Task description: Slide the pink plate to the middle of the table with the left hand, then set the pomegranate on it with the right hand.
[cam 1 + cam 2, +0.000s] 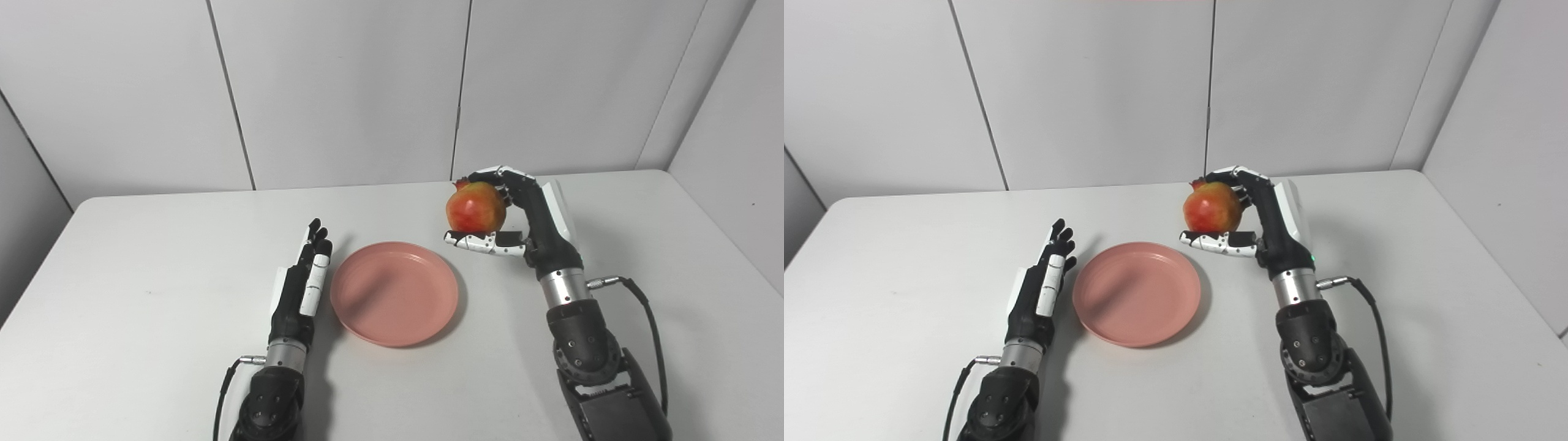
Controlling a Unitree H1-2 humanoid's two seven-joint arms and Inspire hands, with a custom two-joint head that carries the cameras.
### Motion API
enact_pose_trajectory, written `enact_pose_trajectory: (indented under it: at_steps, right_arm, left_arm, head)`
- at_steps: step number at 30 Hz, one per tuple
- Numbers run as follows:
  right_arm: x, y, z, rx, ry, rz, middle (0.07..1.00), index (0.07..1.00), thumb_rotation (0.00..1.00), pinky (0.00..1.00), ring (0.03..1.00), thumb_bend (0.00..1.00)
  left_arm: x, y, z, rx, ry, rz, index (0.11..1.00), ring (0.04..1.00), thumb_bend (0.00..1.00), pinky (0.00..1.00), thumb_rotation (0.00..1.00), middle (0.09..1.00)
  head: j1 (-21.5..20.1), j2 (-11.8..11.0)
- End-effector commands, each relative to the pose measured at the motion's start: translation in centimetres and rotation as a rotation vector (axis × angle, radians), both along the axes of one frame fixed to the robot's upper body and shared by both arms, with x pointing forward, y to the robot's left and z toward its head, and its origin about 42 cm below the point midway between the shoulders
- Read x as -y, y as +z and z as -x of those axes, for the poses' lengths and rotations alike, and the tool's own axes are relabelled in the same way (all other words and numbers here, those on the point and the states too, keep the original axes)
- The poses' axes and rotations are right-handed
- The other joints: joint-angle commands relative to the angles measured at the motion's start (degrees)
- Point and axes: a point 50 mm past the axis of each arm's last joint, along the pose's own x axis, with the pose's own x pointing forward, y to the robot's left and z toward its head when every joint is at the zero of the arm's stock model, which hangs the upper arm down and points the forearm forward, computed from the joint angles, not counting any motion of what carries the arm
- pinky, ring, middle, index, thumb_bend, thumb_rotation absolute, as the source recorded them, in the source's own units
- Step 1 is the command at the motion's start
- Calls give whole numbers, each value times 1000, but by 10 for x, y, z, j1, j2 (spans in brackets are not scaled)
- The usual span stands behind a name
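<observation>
- Near mid-surface [153, 245] the plate [394, 293] is sitting flat, empty, roughly centred left-to-right between the two arms.
- Left robot hand [303, 282] is lying just beside the plate's left rim, fingers straight and together, holding nothing. Cannot tell if it is touching the rim or just off it.
- Slide step is looking done, judging by where the plate is lying.
- Right robot hand [520, 217] is wrapping the pomegranate [476, 207]: fingers curling over the top and far side, thumb running underneath.
- Fruit is hanging off the surface, above and just past the plate's far-right edge, not yet over the dish.
- Remaining: carry it left and toward the robot until it is over the plate centre, lower it, open the fingers.
- Risk, as I'm reading it: round fruit on a shallow dish may roll on release, so it wants setting down low and near the centre.
- Left robot hand is sitting clear of the drop path, so it shouldn't be getting in the way.
</observation>
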Motion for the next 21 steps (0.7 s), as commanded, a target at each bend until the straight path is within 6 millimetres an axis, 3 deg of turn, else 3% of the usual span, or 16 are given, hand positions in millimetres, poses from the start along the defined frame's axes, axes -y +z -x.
enact_pose_trajectory:
  at_steps: [1,6,10,21]
  right_arm:
    - [-9,16,-3,92,44,12,466,526,1,411,484,517]
    - [-23,7,-2,53,74,41,456,530,1,351,447,516]
    - [-32,1,-2,35,108,88,474,516,1,416,503,517]
    - [-46,-19,-3,-21,172,127,453,530,1,345,443,515]
  left_arm:
    - [9,16,-9,57,4,9,972,972,718,937,1000,982]
    - [8,16,-9,58,4,-3,971,969,723,934,1000,981]
    - [9,16,-9,58,-1,-7,975,976,721,946,1000,985]
    - [11,16,-9,63,-19,-1,983,985,712,954,1000,994]
  head:
    - [0,-1]
    - [-1,-2]
    - [-1,-1]
    - [1,-1]
